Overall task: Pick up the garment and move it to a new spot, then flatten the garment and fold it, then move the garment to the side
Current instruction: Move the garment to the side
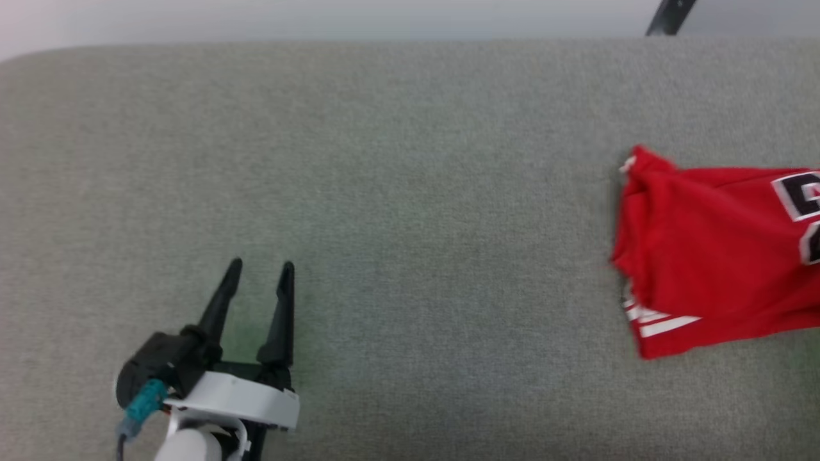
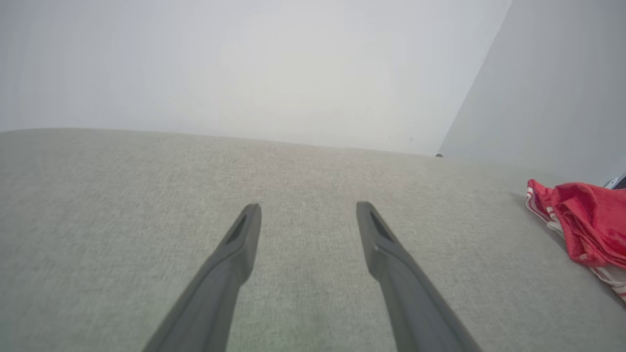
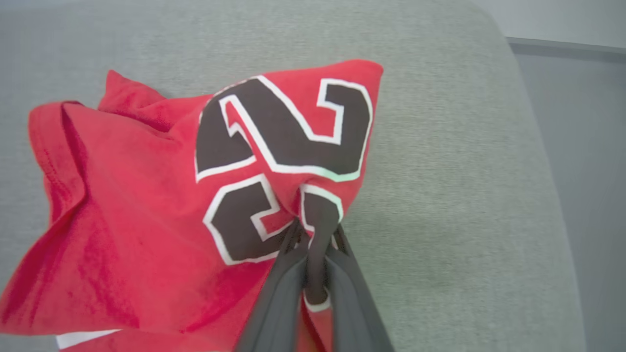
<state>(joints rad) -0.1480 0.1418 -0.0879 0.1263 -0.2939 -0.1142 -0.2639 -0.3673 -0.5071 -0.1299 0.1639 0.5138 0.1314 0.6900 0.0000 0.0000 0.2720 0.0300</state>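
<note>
Crumpled thin red garment (image 3: 122, 220), with black white-outlined numerals, lies at the right end of the grey woven desk (image 1: 410, 160). Right fingers (image 3: 279, 293) pinch 1 fold of it; left fingers (image 1: 221, 298) are spread and empty.

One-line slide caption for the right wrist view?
Right gripper shut on a pinch of the red garment at its black numbers, over the grey fabric surface.
</note>
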